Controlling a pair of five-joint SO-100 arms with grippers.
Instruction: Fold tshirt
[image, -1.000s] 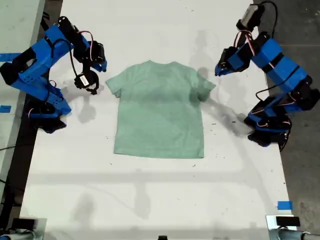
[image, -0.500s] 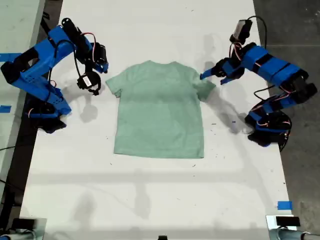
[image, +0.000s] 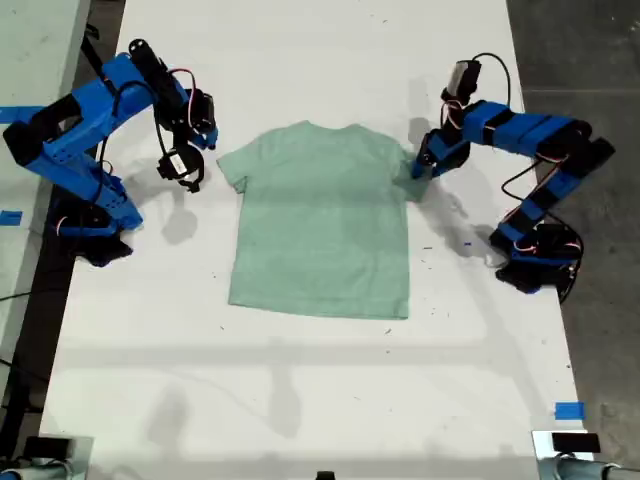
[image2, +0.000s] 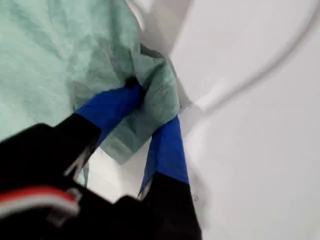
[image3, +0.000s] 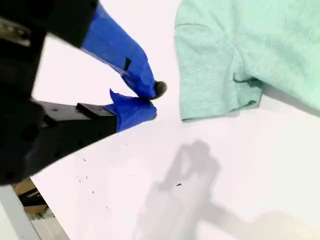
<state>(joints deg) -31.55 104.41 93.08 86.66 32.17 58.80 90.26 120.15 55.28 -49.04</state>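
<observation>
Lying flat mid-table (image: 300, 400), the tshirt (image: 320, 225) has one sleeve bunched between my first gripper's (image2: 152, 112) parted fingers; my second gripper (image3: 150, 102), fingers together, hovers beside the other sleeve.

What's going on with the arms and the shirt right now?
My first gripper closing on tshirt sleeve. My second gripper shut, empty, beside other sleeve. Tshirt flat on table. Nothing in the way.

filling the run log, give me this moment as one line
phase: grasp sleeve | first claw: open around tshirt sleeve | second claw: shut, empty, beside other sleeve | tshirt: flat, unfolded
</observation>
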